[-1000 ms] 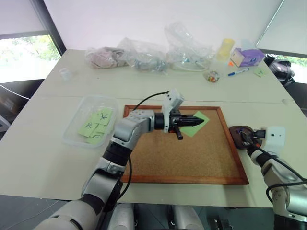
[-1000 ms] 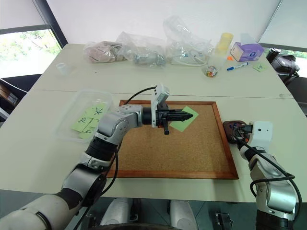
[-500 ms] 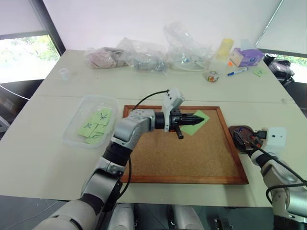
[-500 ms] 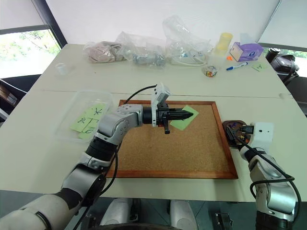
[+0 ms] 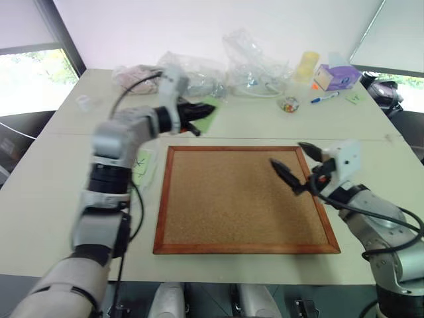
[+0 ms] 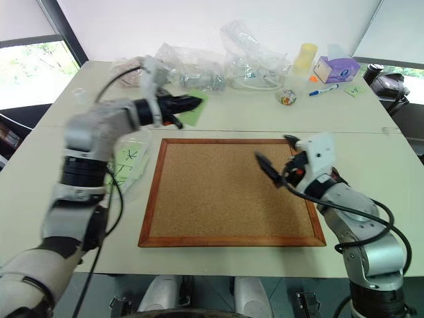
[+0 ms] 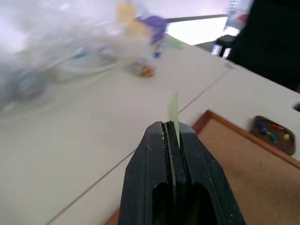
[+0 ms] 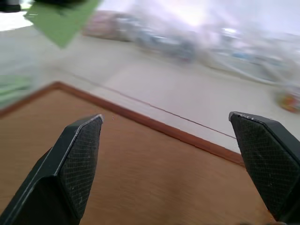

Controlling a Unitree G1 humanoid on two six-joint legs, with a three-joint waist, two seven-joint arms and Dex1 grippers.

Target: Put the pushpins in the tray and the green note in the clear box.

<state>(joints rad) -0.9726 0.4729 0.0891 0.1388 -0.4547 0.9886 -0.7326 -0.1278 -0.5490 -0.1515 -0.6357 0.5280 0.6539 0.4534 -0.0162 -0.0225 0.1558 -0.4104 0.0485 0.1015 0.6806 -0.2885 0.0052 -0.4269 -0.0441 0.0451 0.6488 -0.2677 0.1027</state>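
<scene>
Fingers of the left tool (image 6: 189, 102) are pressed together on one edge of the green note (image 6: 194, 114), which is carried in the air above the worktop (image 5: 265, 122), beyond the far left corner of the cork board (image 5: 238, 199) and in front of the wrinkled plastic bags (image 5: 255, 63). In the left wrist view the note (image 7: 174, 112) is seen edge-on, sticking up from between the shut fingers (image 7: 159, 154). The right tool (image 5: 291, 165) is spread wide, nothing between its fingers (image 8: 79, 154), and is held above the right part of the cork board, touching nothing. The clear box (image 5: 144, 165) is partly hidden behind the left arm, just left of the board, with pale-green notes inside. The tray (image 7: 274, 135), with coloured pushpins (image 7: 272, 132) in it, is seen in the left wrist view just beside the board's frame.
</scene>
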